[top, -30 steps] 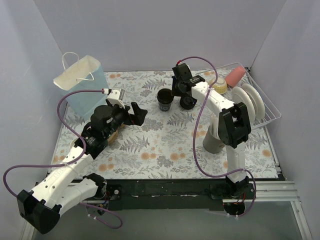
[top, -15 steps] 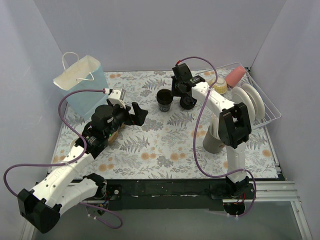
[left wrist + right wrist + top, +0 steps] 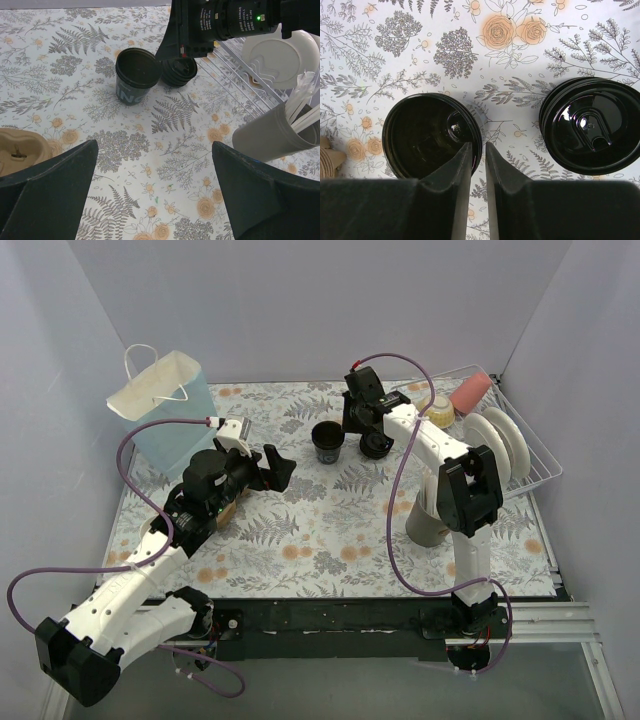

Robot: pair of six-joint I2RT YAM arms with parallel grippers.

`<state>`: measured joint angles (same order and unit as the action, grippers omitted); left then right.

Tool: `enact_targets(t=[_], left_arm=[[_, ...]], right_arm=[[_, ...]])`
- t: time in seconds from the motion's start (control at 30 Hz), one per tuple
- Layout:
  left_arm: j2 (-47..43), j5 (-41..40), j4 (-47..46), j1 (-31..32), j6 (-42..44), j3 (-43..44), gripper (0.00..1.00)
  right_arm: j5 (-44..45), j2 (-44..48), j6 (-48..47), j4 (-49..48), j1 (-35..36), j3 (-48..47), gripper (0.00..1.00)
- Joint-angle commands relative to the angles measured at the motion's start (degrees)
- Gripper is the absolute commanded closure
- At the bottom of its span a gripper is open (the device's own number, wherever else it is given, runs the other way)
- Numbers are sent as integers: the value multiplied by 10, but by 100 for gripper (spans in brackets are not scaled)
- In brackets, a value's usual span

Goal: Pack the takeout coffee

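A small black takeout coffee cup and a few black lids stand side by side at the back middle of the floral table: the cup on the left and the lids on the right. My right gripper point(image 3: 360, 428) point(image 3: 477, 147) hangs just above them, its jaws almost together with a thin gap. The left fingertip lies over the cup's right rim, and nothing is held. My left gripper point(image 3: 272, 468) point(image 3: 154, 150) is wide open and empty, hovering over bare table to the front left of the cup.
A light blue paper bag point(image 3: 165, 405) stands at the back left. A brown cardboard cup carrier point(image 3: 20, 150) lies under my left arm. A grey utensil holder point(image 3: 425, 520) point(image 3: 270, 135) stands by the right arm. A wire dish rack point(image 3: 520, 445) with plates fills the right side.
My right gripper has opened slightly, and the cup has shifted very slightly. The left arm has barely moved.
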<state>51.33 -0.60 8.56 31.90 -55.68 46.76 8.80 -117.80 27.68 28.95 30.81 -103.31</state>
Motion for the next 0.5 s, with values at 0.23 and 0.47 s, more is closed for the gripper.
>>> enact_targets(t=[0.23, 0.47], left_arm=[[-4, 5, -5, 2, 9, 11, 2], [-5, 24, -4, 2, 10, 11, 2]], right_arm=[[1, 25, -9, -7, -2, -10, 82], [-13, 12, -11, -4, -1, -15, 77]])
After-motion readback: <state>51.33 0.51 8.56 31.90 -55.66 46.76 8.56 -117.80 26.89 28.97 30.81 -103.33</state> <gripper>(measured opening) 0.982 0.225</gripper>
